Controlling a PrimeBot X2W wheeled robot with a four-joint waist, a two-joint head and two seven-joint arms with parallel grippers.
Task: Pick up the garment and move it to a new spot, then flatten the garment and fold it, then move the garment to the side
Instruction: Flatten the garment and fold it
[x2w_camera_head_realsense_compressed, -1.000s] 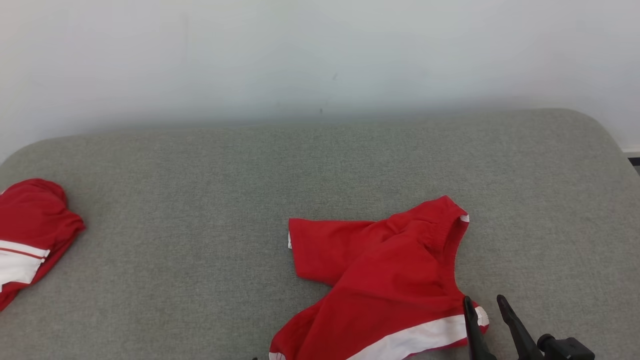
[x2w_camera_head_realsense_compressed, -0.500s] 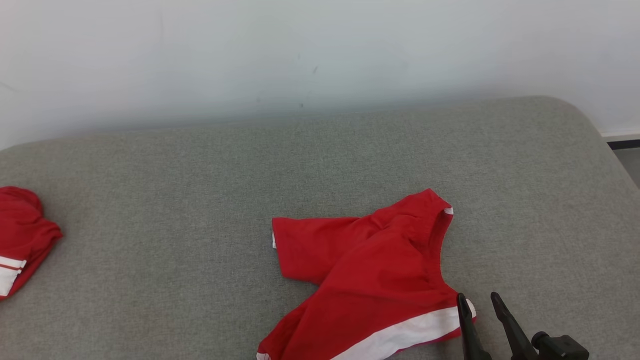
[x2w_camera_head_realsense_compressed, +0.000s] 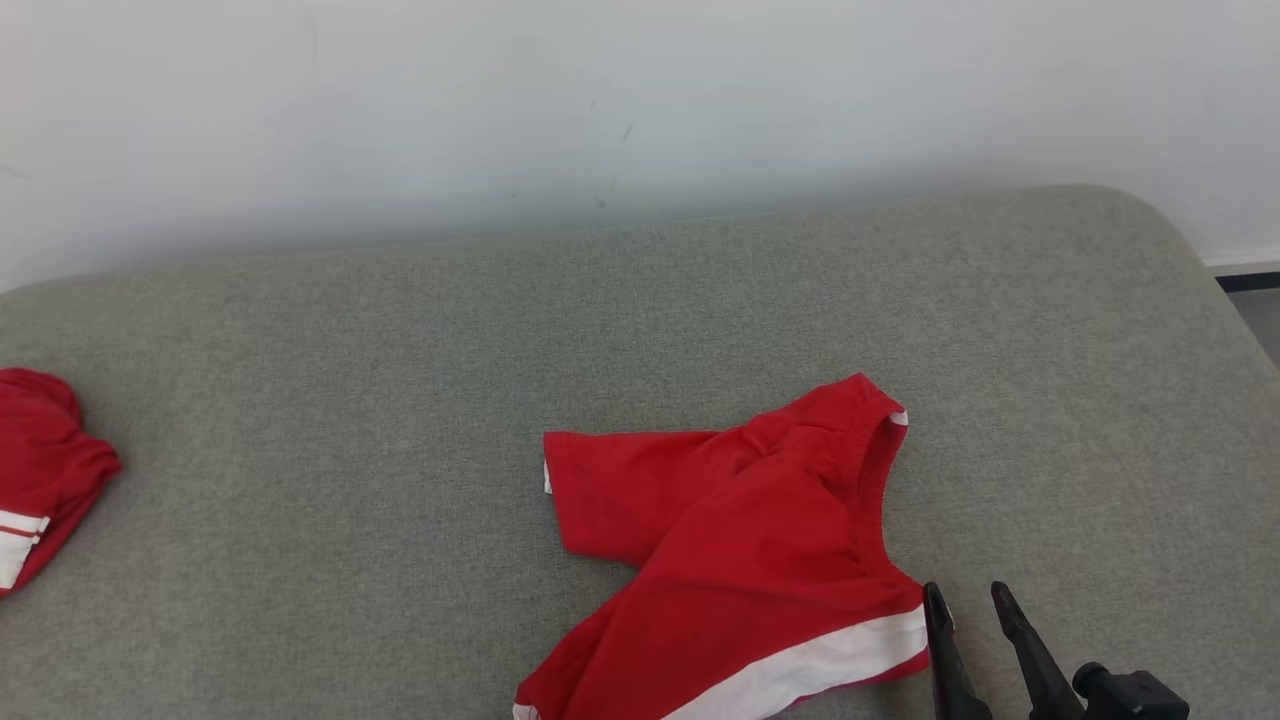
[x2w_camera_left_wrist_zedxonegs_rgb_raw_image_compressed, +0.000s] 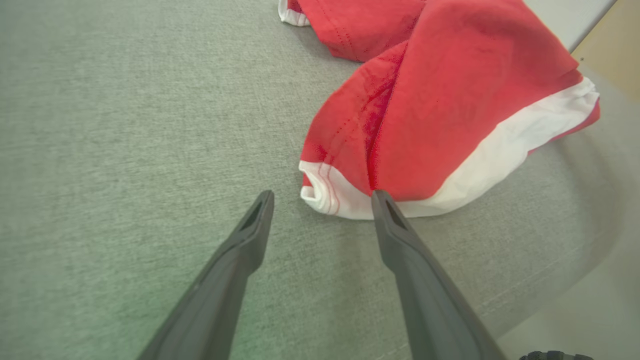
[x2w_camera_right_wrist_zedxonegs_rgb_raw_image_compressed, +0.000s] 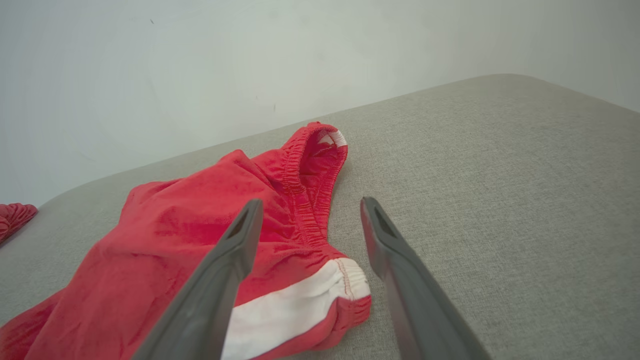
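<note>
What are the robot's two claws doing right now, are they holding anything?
Left gripper: open, holding nothing, tips by the white hem of the red shorts.
Right gripper: open, holding nothing, beside the waistband end of the shorts.

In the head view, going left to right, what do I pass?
bunched red garment with white stripes at the left edge → red shorts with a white band in the middle → right end effector, open, at the shorts' lower right corner.
</note>
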